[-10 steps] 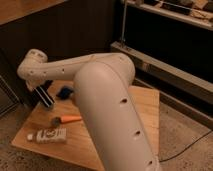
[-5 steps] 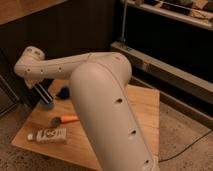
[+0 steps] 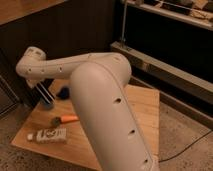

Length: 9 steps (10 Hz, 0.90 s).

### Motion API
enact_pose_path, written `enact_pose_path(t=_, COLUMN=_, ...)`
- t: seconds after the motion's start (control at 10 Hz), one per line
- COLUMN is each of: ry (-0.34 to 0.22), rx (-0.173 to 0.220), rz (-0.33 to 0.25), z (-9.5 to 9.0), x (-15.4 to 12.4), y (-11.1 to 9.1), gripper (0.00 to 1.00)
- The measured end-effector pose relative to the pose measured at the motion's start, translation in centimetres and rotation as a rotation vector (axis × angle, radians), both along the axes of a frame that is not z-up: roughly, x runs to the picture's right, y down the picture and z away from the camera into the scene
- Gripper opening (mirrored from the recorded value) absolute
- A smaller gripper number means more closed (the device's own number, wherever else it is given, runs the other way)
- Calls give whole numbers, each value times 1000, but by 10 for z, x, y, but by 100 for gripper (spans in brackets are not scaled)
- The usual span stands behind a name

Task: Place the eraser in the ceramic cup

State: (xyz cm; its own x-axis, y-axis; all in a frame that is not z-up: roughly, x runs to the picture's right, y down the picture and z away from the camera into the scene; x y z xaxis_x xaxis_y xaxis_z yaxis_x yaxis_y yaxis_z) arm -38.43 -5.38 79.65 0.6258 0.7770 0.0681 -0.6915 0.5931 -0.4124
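At the left of the frame, the eraser is held clamped in the end effector. Its long axis is slanted down-right, and its lower end is met by the light-blue ceramic cup directly beneath.

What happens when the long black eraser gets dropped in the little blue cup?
The pincer, at the picture's left, grips the eraser above the ceramic cup. It looks straight and stiff, so it probably won't bend. It seems longer than the cup is tall, so it may stick out, lean, even tip it.
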Motion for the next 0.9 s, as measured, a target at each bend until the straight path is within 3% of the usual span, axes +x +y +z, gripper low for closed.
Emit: enact_pose_path(t=0.9, ry=-37, rx=-9, rz=3, z=2, x=-9, y=-1, gripper=0)
